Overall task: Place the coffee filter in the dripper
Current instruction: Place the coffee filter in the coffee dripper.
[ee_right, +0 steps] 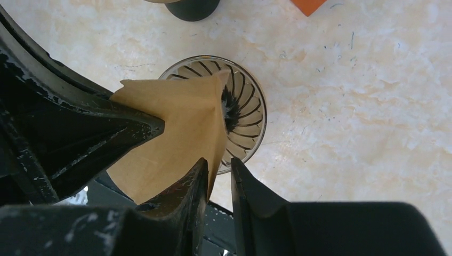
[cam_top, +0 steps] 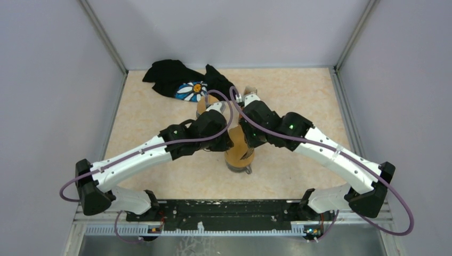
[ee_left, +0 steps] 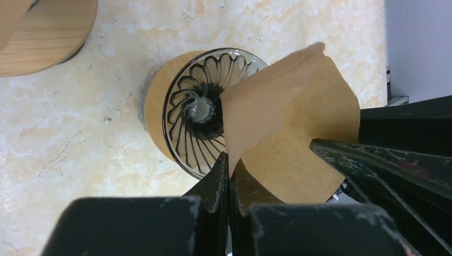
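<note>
**Coffee filter held over the dripper, not yet seated**

Brown paper, folded to a cone with a crimped seam along one edge: that is the coffee filter. It hangs tilted in the air, its narrow end over the mouth of the dripper and its wide end back towards the arms. In both wrist views it hides about half of the dripper's rim. Whether the paper touches the glass cannot be told.

The left gripper is clenched on the filter's edge, its fingers pressed together with the paper between them. The right gripper stands slightly parted. The filter's edge runs into its gap, with table showing beside the paper, so it is not pinching.

The dripper is clear glass with dark swirling ribs that run down to a hole at the bottom, and a wooden collar sits around it. The uncovered part of its bowl shows only the ribs. It stands on a glass jug on the pale marbled table, near a wooden disc.
</note>
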`<state>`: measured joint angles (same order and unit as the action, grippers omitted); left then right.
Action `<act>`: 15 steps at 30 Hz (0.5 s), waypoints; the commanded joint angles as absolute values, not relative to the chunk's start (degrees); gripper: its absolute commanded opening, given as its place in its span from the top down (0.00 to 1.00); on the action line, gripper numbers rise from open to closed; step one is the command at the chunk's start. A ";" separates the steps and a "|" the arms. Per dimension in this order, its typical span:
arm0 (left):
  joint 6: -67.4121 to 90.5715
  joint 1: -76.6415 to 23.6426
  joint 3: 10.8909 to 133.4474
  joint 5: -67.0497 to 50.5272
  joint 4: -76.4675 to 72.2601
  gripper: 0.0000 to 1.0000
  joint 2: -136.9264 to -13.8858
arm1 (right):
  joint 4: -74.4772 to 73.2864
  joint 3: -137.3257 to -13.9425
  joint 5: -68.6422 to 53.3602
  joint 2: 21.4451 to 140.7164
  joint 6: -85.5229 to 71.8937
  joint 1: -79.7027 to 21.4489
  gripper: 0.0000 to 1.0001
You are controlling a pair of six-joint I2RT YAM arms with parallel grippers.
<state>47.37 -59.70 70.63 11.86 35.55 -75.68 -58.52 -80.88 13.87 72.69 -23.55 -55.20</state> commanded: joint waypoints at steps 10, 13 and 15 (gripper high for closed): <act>47.60 -59.37 76.21 7.74 46.04 1.00 -77.46 | -60.21 -79.75 15.60 71.08 -22.22 -52.27 0.87; 46.79 -58.80 76.21 6.89 47.10 1.00 -77.11 | -59.69 -79.19 14.52 71.10 -21.39 -50.93 0.88; 46.24 -58.11 76.21 5.99 47.38 1.00 -76.84 | -59.59 -79.10 14.06 71.27 -20.85 -50.17 0.88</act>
